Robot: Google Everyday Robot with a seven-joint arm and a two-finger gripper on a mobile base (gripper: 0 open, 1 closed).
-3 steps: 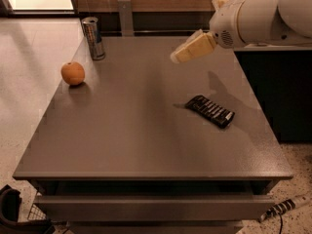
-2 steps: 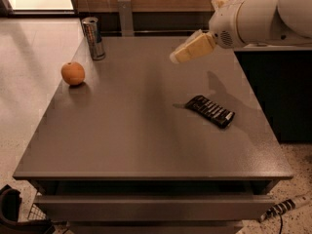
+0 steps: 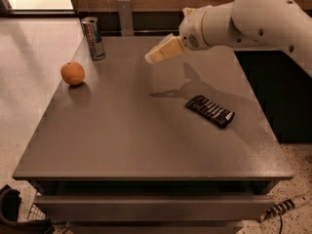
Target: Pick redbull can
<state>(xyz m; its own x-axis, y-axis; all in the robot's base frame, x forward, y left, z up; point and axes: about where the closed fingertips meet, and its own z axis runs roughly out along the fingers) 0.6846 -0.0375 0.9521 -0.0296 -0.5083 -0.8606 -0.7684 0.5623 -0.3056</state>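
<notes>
Counter [image 3: 122,140]: flat grey-brown top, matte and faintly speckled, squared front edge with a drawer front below

Redbull can [image 3: 92,38]: slim upright metal cylinder, silvery with dark bluish panels and a shiny top rim; stands at the far left corner of the counter, well apart from the end effector

Orange fruit [image 3: 72,73]: round, dimpled skin, near the left edge, in front of the can and shorter than it

Dark packet [image 3: 210,110]: flat, oblong, glossy black with pale markings, lying askew on the right half

End effector [image 3: 158,53]: cream, wedge-shaped, smooth plastic, hanging above the far middle of the counter and pointing left toward the can; its fingers are apart

Arm [image 3: 253,13]: thick white rounded casing entering from the upper right
</notes>
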